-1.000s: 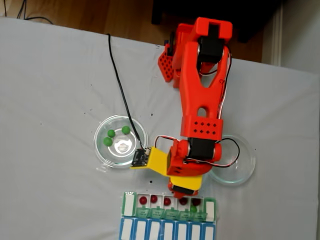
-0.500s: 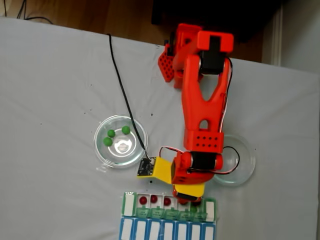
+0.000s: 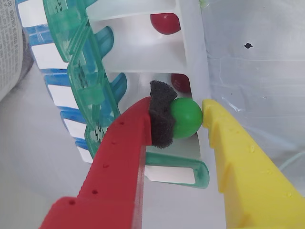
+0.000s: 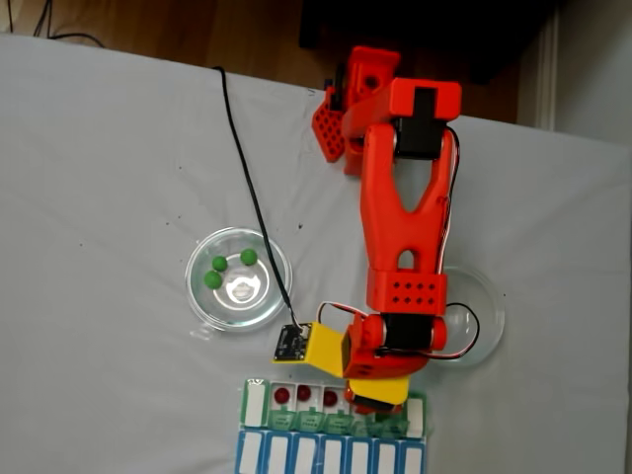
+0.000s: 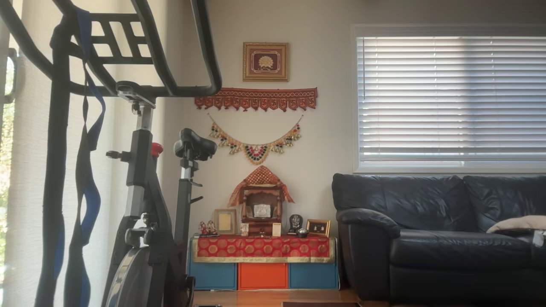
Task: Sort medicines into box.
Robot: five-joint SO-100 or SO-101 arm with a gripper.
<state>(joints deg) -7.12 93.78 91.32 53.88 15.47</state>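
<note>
Green ball held over the pill box

The gripper has its jaws closed on a green ball, pinched at the ball's sides between a black foam pad and the yellow finger, right above an open slot of the pill box. A red ball sits in a nearby slot. The green ball looks small, light, hard and slippery, so it could roll away.

gripper clamped on a ball; arm stretched forward

We see the white-clothed counter carrying two glass dishes, the pill box, and the arm's base.
</note>
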